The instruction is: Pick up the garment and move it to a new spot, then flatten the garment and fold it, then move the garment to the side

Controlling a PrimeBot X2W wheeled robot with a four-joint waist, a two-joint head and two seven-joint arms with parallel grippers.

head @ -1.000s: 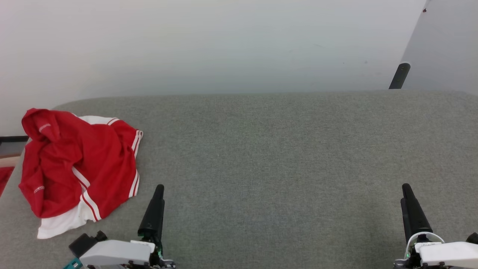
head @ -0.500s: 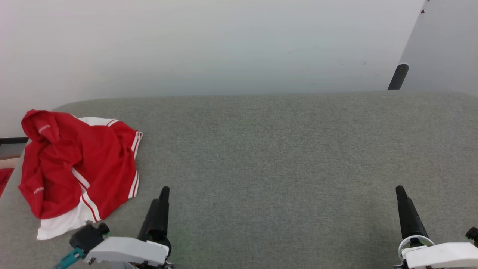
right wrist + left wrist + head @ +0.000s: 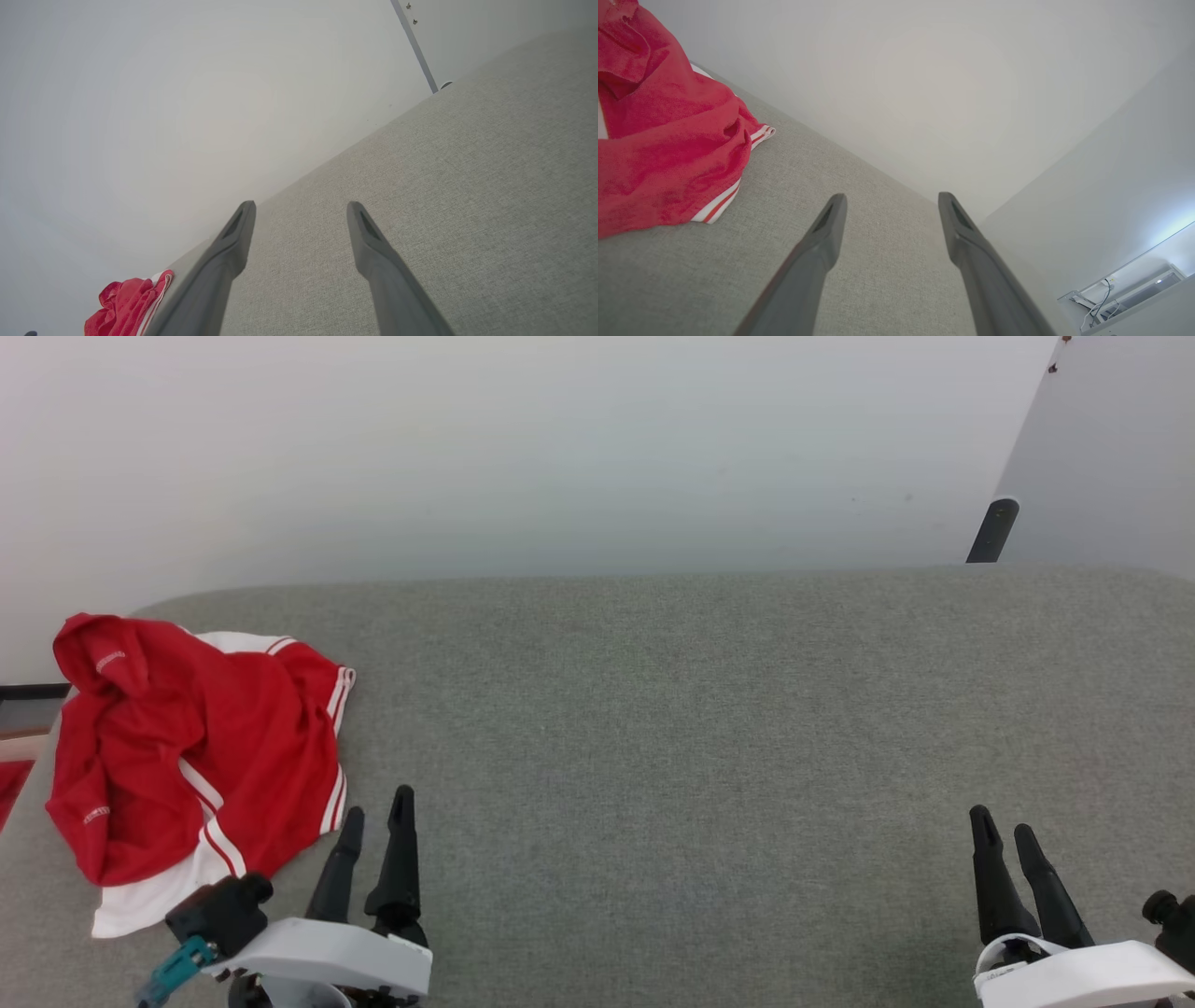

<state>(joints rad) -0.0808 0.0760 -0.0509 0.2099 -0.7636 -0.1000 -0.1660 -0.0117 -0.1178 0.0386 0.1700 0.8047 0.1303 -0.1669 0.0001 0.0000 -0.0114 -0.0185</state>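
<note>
Nearest you, your left gripper (image 3: 378, 803) sits at the lower left of the head view, jaws spread wide with nothing between them; a second ago it showed one dark finger edge-on, and now both fingers stand side by side, so the wrist has rolled; your right gripper (image 3: 1001, 819), at the lower right, has turned the same way and is likewise wide and empty, well apart from anything to grasp.

Just beyond and to the left of the left fingers lies the garment (image 3: 187, 747), a crumpled red heap with white sleeve and striped trim, near the left end of the grey cushioned surface (image 3: 653, 709); its striped hem is just beside the left fingertips, not touching them; it has not moved in the last second, the slight shift in the head view being the camera's.

Take the roll as the start of the approach: it looks like setting the jaws to pinch the cloth, and the pick-up is not yet done, nor anything after it; the left arm is plainly the one placed for it.

Further out, the middle of the surface would serve as the new spot. Past the surface's left edge a red scrap (image 3: 11, 784) shows; leave it. Farthest stands the pale wall (image 3: 560, 448), with a dark post (image 3: 991, 530) at the right.
</note>
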